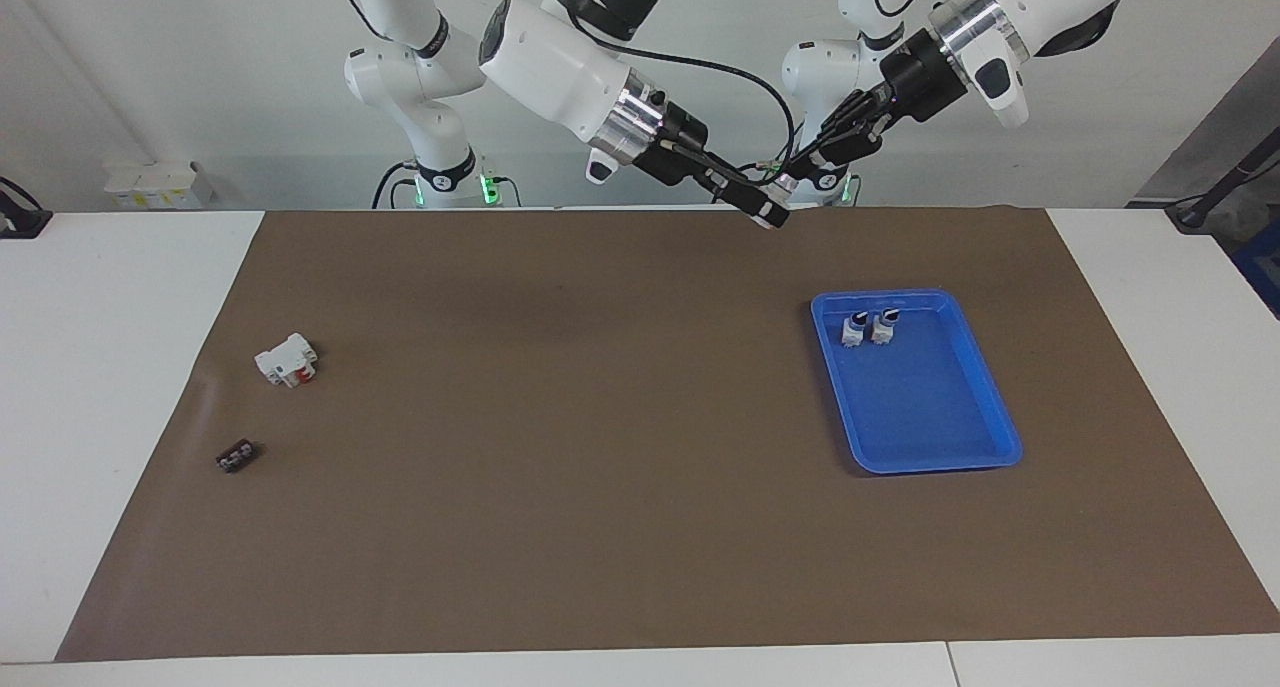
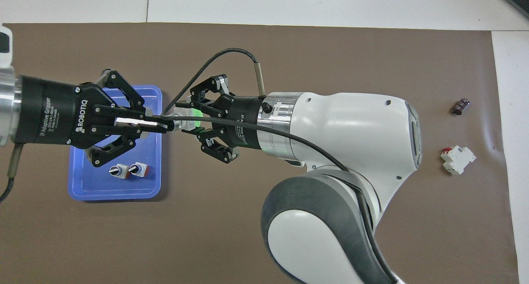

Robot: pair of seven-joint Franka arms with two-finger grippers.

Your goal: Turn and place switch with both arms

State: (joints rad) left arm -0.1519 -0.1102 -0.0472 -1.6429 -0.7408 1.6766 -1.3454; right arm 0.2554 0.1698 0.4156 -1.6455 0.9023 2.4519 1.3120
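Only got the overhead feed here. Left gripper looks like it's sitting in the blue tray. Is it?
Observer: No. In the facing view the left gripper is up in the air, well above the blue tray.
Operator: Right gripper also up?
Observer: Yes, the right gripper is raised too. It meets the left gripper in the air, with the switch gripped between them, clear of the mat.
Operator: Left gripper hides part of the tray for me. Anything under it?
Observer: The facing view shows just the two other switches in the tray, side by side at its end nearer to the robots.
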